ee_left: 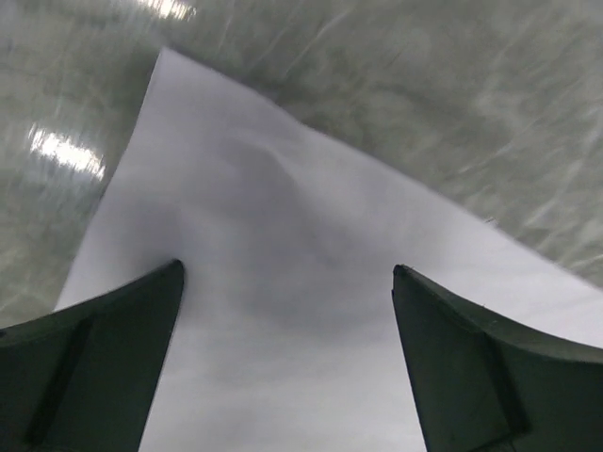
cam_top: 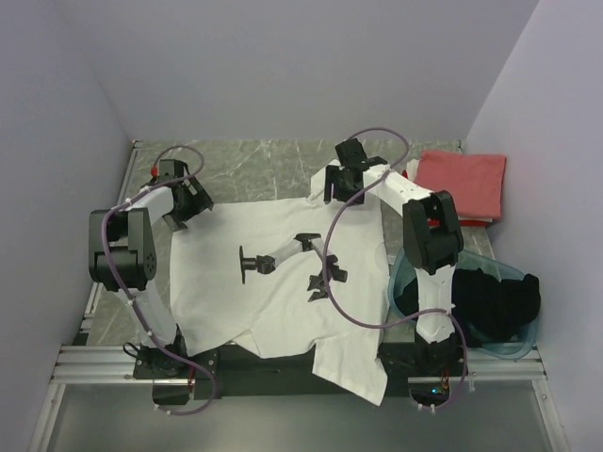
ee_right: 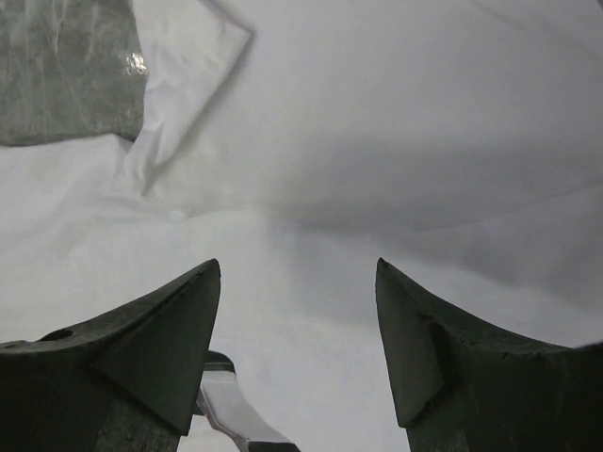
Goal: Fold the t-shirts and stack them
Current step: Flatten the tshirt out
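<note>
As it lies spread across the grey marbled table [cam_top: 273, 155], the large white t-shirt [cam_top: 221, 282] shows its dark graphic [cam_top: 292, 259] near the middle; left claw [cam_top: 188, 207] over the shirt's far left corner, jaws wide apart, gripping nothing; right claw [cam_top: 337, 188] over the far right corner, jaws likewise parted and empty; salmon-pink t-shirt [cam_top: 462, 177] folded at the table's far right corner; black t-shirt [cam_top: 495, 301] heaped in a teal tub [cam_top: 403, 275], near right.
</note>
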Tool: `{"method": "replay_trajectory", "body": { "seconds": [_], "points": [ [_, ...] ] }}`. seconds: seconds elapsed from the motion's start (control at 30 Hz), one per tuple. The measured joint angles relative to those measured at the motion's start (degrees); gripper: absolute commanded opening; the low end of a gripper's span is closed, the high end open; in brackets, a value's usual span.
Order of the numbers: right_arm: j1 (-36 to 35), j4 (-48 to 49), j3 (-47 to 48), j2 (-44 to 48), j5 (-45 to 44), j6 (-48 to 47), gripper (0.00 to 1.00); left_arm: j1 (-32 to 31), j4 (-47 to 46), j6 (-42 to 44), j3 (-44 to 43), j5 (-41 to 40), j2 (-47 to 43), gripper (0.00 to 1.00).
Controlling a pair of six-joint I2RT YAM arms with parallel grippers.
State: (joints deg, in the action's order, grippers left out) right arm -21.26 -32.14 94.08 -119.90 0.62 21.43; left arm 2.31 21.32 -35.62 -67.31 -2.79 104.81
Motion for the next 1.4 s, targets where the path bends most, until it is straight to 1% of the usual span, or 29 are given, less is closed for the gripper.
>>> {"method": "replay_trajectory", "body": {
  "seconds": [0.13, 0.3, 0.47, 0.57, 0.7, 0.77, 0.87, 0.93, 1.1, 1.4],
  "points": [
    [-0.8, 0.0, 1.6, -2.2, -0.6, 0.5, 0.73, 1.0, -1.2, 0.2, -3.1, 1.3, 2.7, 0.99],
    [-1.5, -0.9, 6.4, -6.8, -2.8, 1.6, 0.73, 1.4, -1.8, 0.4, -5.5, 1.7, 5.0, 0.99],
    [-2.2, -3.4, 15.4, -12.4, -6.3, 2.1, 0.73, 1.5, -2.1, 0.5, -7.9, 2.0, 6.8, 0.99],
    [-2.5, -4.8, 19.1, -14.4, -7.5, 2.2, 0.74, 1.6, -2.0, 0.6, -9.2, 2.1, 7.8, 0.99],
    [-3.4, -6.7, 25.9, -17.9, -7.5, 2.3, 0.74, 1.7, -1.9, 0.9, -11.4, 2.4, 9.4, 0.99],
    [-4.0, -7.8, 31.3, -20.7, -6.9, 2.6, 0.74, 1.7, -1.7, 1.0, -12.4, 2.6, 10.1, 0.99],
    [-4.8, -8.1, 36.0, -23.5, -5.8, 3.0, 0.74, 1.8, -1.8, 1.4, -13.0, 2.6, 10.4, 0.99],
    [-5.1, -8.0, 35.5, -23.5, -5.7, 3.2, 0.75, 1.8, -1.8, 1.5, -13.0, 2.8, 10.4, 0.99],
    [-5.3, -6.7, 29.3, -21.3, -5.9, 3.7, 0.76, 1.8, -1.8, 1.6, -12.9, 2.9, 10.4, 0.99],
    [-4.2, -5.6, 27.6, -20.4, -4.8, 5.3, 0.75, 1.9, -2.0, 1.8, -11.5, 3.1, 9.3, 0.99]
  ]
}}
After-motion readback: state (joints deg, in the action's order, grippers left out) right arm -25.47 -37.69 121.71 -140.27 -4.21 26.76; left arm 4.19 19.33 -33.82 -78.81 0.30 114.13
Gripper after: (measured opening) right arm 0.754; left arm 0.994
